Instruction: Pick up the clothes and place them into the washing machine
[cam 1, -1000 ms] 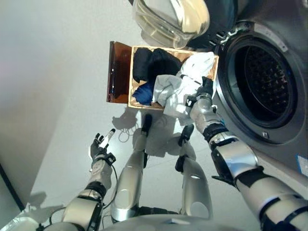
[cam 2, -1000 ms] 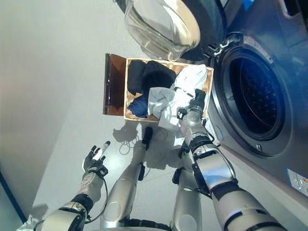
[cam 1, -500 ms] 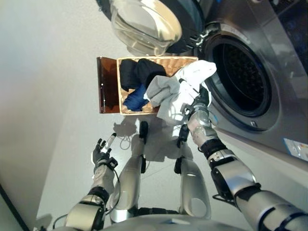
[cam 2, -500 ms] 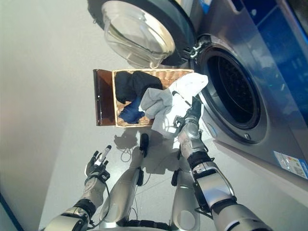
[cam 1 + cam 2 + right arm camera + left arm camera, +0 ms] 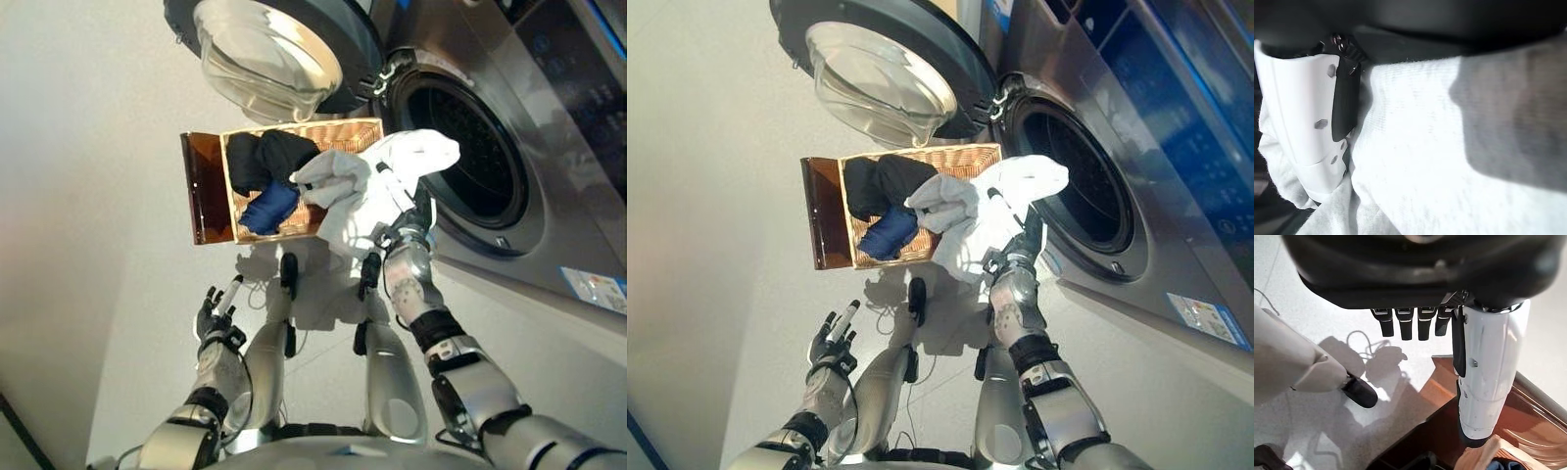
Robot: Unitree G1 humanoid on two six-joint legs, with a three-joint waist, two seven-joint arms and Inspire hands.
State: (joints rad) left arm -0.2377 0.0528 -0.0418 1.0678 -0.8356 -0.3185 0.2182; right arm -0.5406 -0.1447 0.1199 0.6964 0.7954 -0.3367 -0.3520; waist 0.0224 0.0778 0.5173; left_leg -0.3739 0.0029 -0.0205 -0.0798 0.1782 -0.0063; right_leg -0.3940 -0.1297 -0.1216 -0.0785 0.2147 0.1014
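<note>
White garment (image 5: 377,191) gripped by right hand (image 5: 404,238) beside washing machine (image 5: 490,147) opening; not inside. Dark clothes (image 5: 265,157) left in basket (image 5: 323,132). Left hand (image 5: 217,315) fingers relaxed, empty.

Silver-grey arms, dark hands, white-covered thumbs

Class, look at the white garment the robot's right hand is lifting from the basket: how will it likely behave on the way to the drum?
The white garment looks floppy: it drapes in folds below the right hand. It is probably light, bunching loosely. A trailing fold may snag the wicker basket.
</note>
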